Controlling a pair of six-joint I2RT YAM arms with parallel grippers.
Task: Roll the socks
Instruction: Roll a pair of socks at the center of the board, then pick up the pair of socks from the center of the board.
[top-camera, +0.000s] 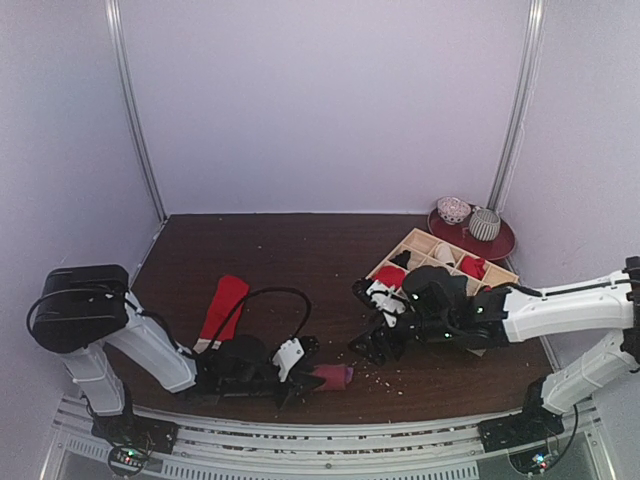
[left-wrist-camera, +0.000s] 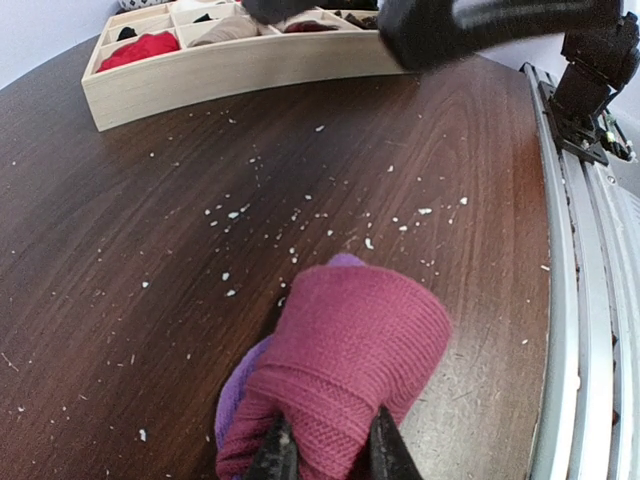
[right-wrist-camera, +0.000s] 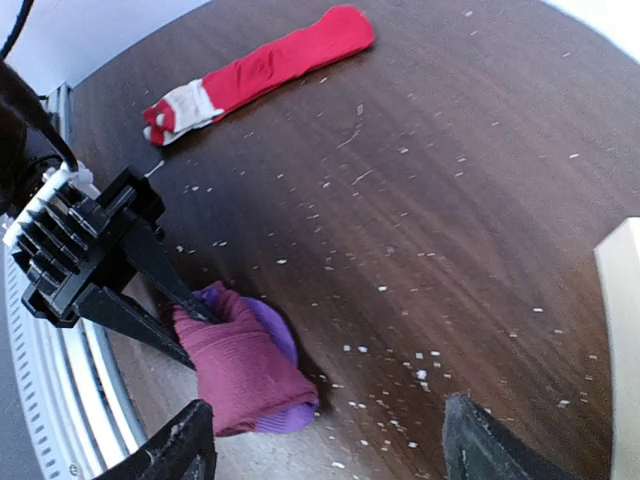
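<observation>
The magenta sock (left-wrist-camera: 350, 360) sits near the front edge of the table (left-wrist-camera: 120, 300), wound into a loose bundle with a purple part showing beneath and behind it. The left gripper (left-wrist-camera: 330, 452) has its fingers (left-wrist-camera: 275, 455) nearly closed, pinching a fold at the near end of that bundle. The right gripper (right-wrist-camera: 325, 440) hovers close by, jaws spread wide and holding nothing. The step in hand looks like finishing this roll. It should go well only if the left pinch is firm while the right comes down squarely on the free end, taking all the layers rather than just the outer one, so the bundle does not spring apart. The purple tail also wants tucking in. The red sock (right-wrist-camera: 260, 70) lies flat and unrolled, well apart on the left arm's side, its turn not yet come. Farther back, the wooden tray (left-wrist-camera: 230, 70) holds other fabric pieces in its compartments.
</observation>
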